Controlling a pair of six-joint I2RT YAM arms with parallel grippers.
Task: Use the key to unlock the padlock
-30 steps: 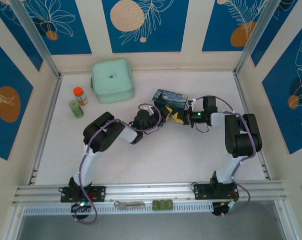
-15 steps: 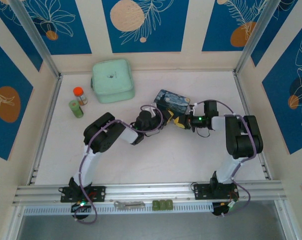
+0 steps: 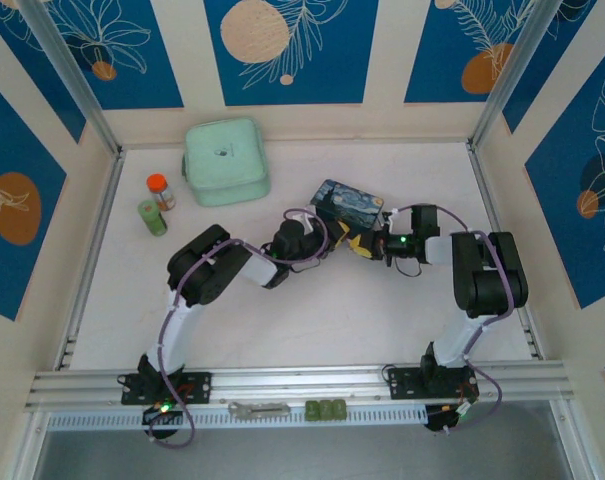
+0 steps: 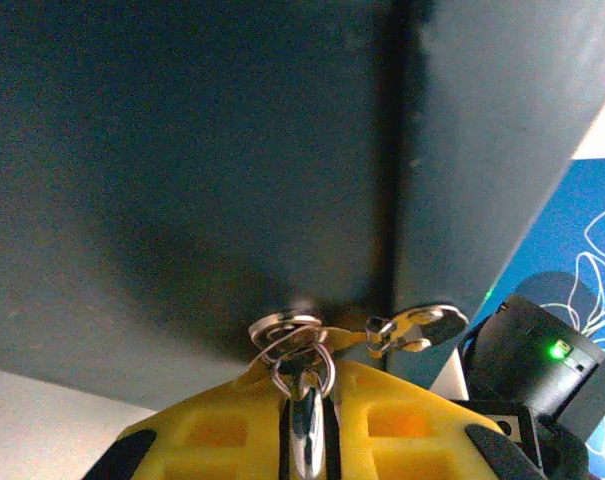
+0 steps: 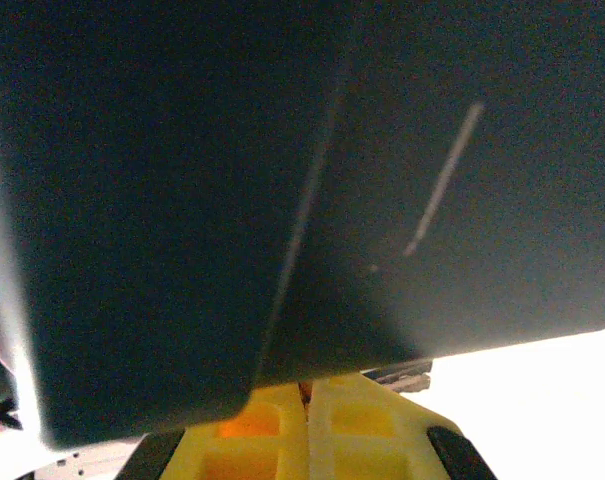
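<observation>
Arms bent inward, wrists at the tin box (image 3: 347, 205); left tool (image 4: 304, 400) pinched on a silvery key (image 4: 303, 432), right tool (image 5: 307, 400) fully closed, hold unclear.

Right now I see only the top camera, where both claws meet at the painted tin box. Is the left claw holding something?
Observer: Yes. Its wrist camera shows the left claw shut on a silvery metal piece that carries a key ring.
Operator: And the right claw?
Observer: The right claw is shut, its tips close against the dark side of the tin box.
Operator: Is anything else at the box's edge there?
Observer: A small metal part, too blurred to name.
</observation>
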